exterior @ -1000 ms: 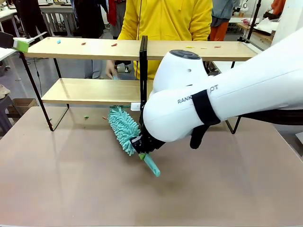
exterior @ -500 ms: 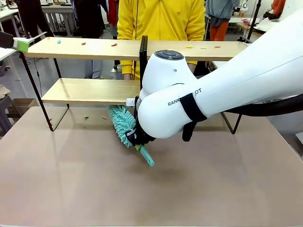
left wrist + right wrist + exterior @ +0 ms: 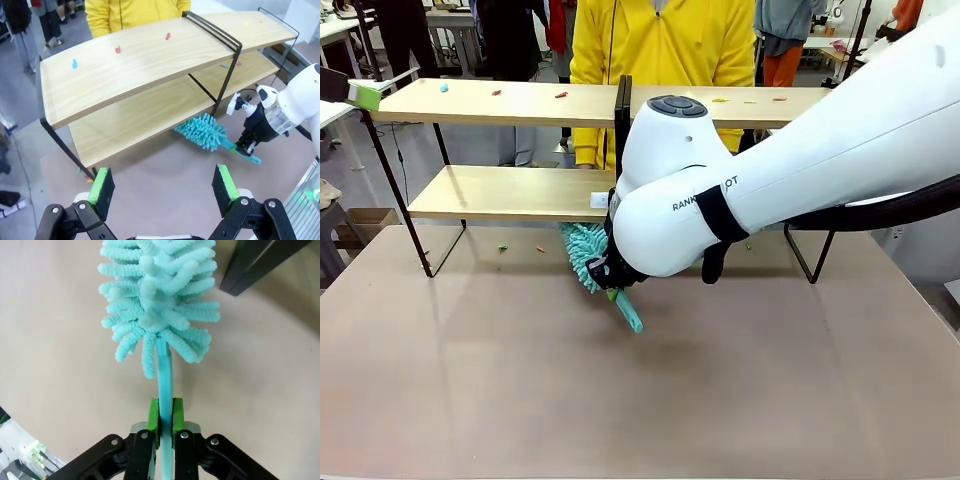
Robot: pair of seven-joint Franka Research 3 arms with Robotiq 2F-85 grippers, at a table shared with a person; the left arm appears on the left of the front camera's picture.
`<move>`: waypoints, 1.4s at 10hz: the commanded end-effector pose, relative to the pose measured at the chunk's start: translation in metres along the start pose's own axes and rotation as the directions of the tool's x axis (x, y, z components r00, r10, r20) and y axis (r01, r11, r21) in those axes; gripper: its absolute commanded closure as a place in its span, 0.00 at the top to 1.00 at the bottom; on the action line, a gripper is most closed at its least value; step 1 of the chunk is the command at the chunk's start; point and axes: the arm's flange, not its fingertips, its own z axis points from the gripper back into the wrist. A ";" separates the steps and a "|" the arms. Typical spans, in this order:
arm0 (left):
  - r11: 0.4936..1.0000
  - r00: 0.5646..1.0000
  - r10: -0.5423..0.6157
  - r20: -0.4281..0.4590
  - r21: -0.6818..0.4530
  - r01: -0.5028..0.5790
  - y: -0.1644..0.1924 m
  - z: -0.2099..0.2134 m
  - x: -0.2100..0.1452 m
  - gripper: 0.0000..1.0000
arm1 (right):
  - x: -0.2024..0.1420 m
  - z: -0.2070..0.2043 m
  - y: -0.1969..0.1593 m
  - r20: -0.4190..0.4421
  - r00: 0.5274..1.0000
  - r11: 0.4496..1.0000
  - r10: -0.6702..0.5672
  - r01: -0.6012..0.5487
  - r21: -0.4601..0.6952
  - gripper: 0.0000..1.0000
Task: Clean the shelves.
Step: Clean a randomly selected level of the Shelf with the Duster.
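The right fingers (image 3: 154, 416) stay pinched on the handle of the teal duster (image 3: 157, 300), whose fluffy head has shifted only a little in the last second, staying just left of frame centre, against the lower board of the shelves (image 3: 500, 192). The left fingers (image 3: 102, 186) gape wide, empty. Wiping looks about to begin; coloured scraps (image 3: 560, 95) still dot the top board.

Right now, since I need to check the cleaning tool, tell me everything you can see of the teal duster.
The duster has a fluffy teal head of soft, chenille-like strands on a flat teal handle that looks plastic. The right claw is shut on the handle, a green pad on each side. It lies tilted, head at the lower shelf front edge near the black post, handle end out over the table.
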 end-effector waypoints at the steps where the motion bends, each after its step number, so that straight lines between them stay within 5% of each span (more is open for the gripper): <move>1: 1.000 1.000 -0.001 0.002 -0.001 0.001 0.000 0.001 0.000 1.00 | 0.027 -0.016 0.014 0.021 0.999 0.998 -0.028 0.029 -0.050 0.00; 6: 1.000 1.000 -0.001 0.002 -0.001 0.001 0.000 0.001 0.000 1.00 | 0.060 -0.033 0.017 -0.062 0.998 1.000 -0.016 0.016 0.006 0.00; 14: 1.000 1.000 -0.001 0.002 -0.001 0.001 0.000 0.001 0.000 1.00 | 0.102 -0.051 0.051 -0.147 0.973 0.974 0.176 -0.150 0.168 0.00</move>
